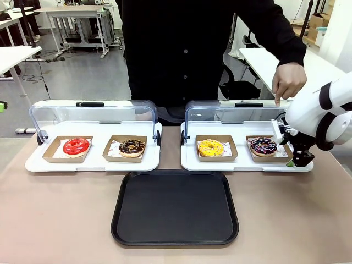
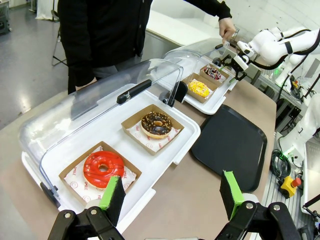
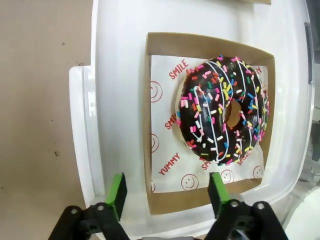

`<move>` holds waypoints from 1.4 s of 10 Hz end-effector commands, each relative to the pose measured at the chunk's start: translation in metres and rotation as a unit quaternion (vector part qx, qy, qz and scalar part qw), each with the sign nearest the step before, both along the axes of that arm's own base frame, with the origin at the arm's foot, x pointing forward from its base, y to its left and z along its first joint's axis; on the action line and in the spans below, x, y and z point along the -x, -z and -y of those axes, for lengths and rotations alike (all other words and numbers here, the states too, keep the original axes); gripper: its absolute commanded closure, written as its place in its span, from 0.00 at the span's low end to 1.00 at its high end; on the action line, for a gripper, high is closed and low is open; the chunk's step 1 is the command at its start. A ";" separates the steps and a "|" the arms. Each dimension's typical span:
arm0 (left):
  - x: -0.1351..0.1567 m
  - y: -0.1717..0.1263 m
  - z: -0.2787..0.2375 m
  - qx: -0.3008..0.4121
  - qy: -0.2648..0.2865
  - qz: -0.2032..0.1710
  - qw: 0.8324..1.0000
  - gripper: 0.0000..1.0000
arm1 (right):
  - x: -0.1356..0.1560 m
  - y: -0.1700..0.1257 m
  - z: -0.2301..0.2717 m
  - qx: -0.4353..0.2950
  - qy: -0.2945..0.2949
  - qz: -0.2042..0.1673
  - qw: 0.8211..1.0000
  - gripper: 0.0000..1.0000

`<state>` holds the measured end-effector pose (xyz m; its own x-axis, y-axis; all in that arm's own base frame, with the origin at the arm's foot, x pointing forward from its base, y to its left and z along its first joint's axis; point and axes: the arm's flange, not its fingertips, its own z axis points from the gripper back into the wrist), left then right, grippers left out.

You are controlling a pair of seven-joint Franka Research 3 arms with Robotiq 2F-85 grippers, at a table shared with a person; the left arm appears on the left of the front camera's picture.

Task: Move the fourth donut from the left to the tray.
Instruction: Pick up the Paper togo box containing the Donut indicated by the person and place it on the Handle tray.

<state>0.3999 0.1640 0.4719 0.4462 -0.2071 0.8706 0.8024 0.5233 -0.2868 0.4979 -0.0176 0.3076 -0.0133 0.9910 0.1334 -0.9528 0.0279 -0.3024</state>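
Observation:
The fourth donut (image 1: pixel 263 146) is chocolate-glazed with white drizzle and coloured sprinkles. It sits in a brown cardboard holder (image 3: pixel 160 45) at the right end of the right white display tray. My right gripper (image 1: pixel 300 159) hangs just right of it, low over the tray's edge. In the right wrist view the donut (image 3: pixel 222 110) lies ahead of the right gripper (image 3: pixel 167 192), which is closing, its green pads either side of the holder's near edge. The black tray (image 1: pixel 175 208) lies bare at the table's middle front. My left gripper (image 2: pixel 171 197) is open and holds nothing.
A yellow donut (image 1: pixel 212 147) shares the right display tray (image 1: pixel 190 162). The left display tray (image 1: pixel 93 162) holds a red donut (image 1: pixel 76 146) and a chocolate one (image 1: pixel 132 147). Both clear lids stand raised. A person's hand (image 1: pixel 289 82) rests at the right lid's far corner.

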 end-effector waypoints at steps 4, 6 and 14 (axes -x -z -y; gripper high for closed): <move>-0.002 -0.001 0.000 0.011 0.001 0.011 1.000 0.00 | -0.005 -0.003 0.005 0.006 0.012 -0.017 1.000 1.00; -0.002 -0.001 0.000 0.011 0.001 0.011 1.000 0.00 | -0.004 -0.003 0.006 0.015 0.013 -0.023 1.000 1.00; -0.002 -0.001 0.000 0.011 0.001 0.011 1.000 0.00 | 0.000 0.003 0.010 0.014 0.003 -0.021 1.000 1.00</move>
